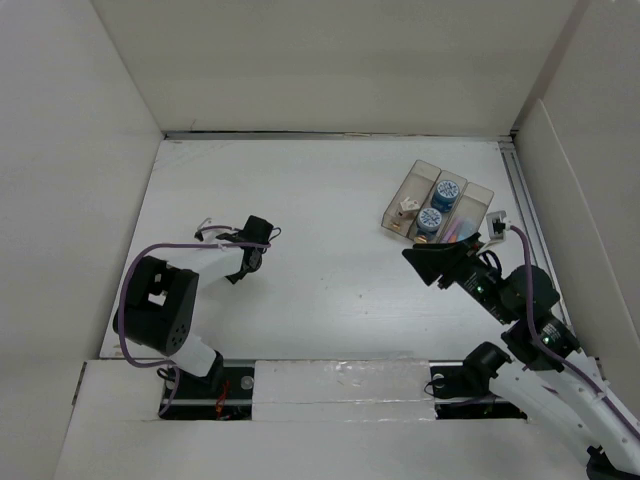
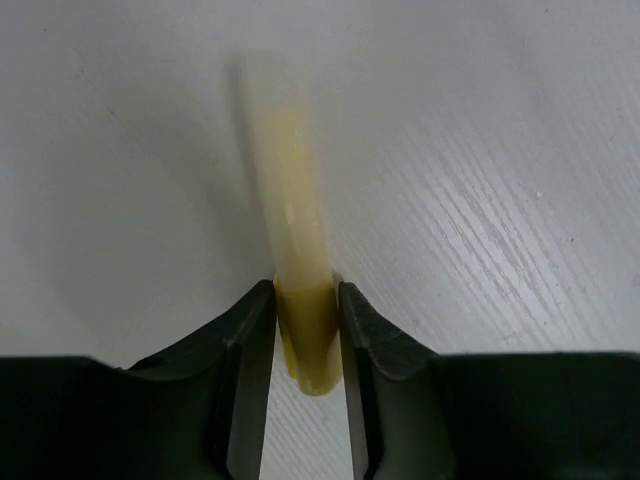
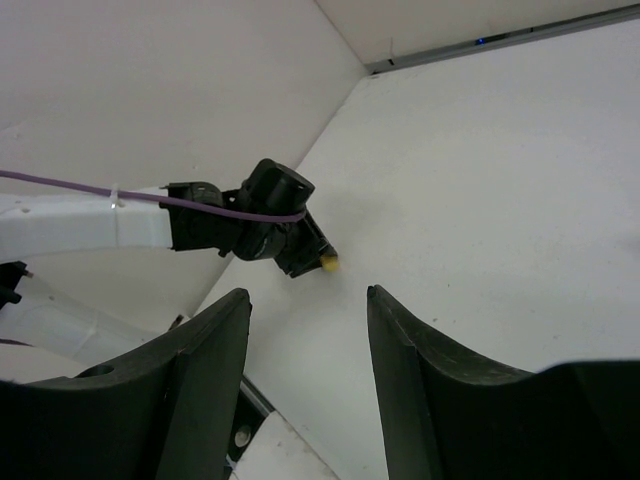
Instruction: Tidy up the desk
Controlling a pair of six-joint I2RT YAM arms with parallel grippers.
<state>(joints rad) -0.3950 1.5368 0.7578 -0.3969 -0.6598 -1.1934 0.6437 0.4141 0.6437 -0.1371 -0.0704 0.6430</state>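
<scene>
Only the left wrist view shows the pale yellow stick (image 2: 290,200) at full length; from above it's hidden. The left gripper (image 2: 305,292) pinches its near end, while the right gripper (image 3: 308,295) gapes, empty. The white desk (image 1: 330,200) spreads under both arms. At its far right, one clear tray (image 1: 412,183) holds two blue-topped pots (image 1: 447,190)

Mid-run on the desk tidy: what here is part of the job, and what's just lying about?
Job: desk; yellowish stick, pinched in left claw; clear tray, likely its destination.
Lying about: two blue-topped pots already in the tray; purple cable; right claw, open and empty.
</scene>
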